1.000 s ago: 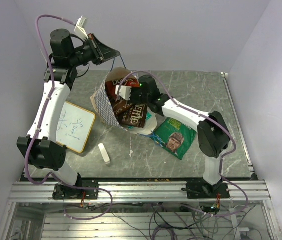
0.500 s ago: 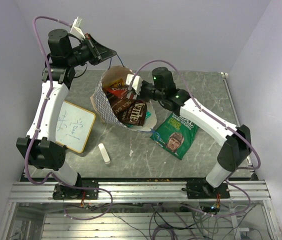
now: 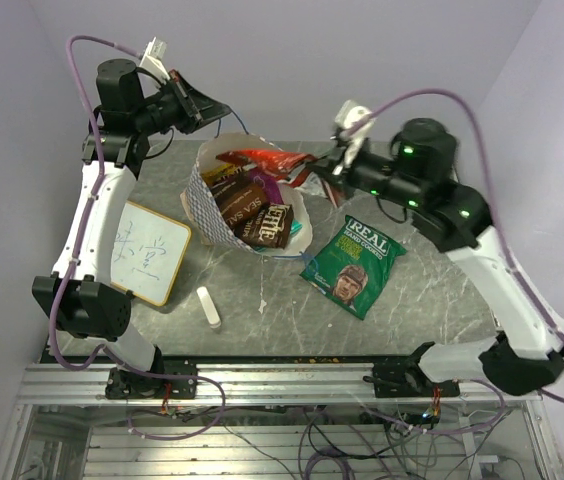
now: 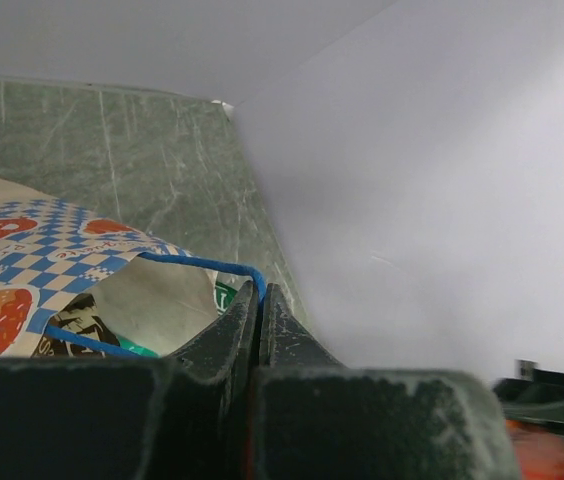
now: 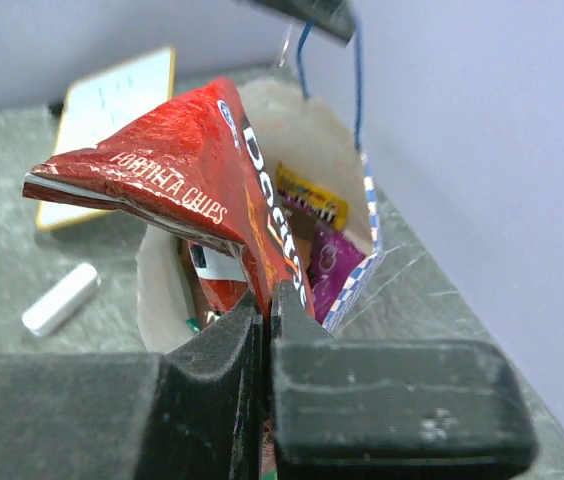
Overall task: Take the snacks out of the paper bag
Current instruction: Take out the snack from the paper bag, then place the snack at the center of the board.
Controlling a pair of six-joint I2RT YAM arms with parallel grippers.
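While the right end effector (image 5: 265, 300) is clamped together on a thin corner of the glossy red-orange Doritos packet (image 5: 182, 170), the rest of that packet fans out ahead of its fingertips. It hangs over the open mouth of the cream paper carrier bag with blue-and-white chequers (image 3: 202, 205). The left end effector (image 4: 259, 295) is pinched shut on the bag's thin blue cord handle (image 4: 202, 265), with the bag hanging just below and ahead of it.

The step in hand looks like carrying the packet clear. It would go best if the right arm draws the packet back towards itself, high enough to pass the bag's rim, then lowers it to the grey-green marbled table (image 3: 412, 300). A good spot is beside the green packet with a face (image 3: 352, 262), which lies below that end effector. The grip is on an edge only, so a smooth, unhurried move seems wise. The left arm should hold the handle steady, since a brown chocolate bag (image 3: 267, 225) and other packets lie inside.
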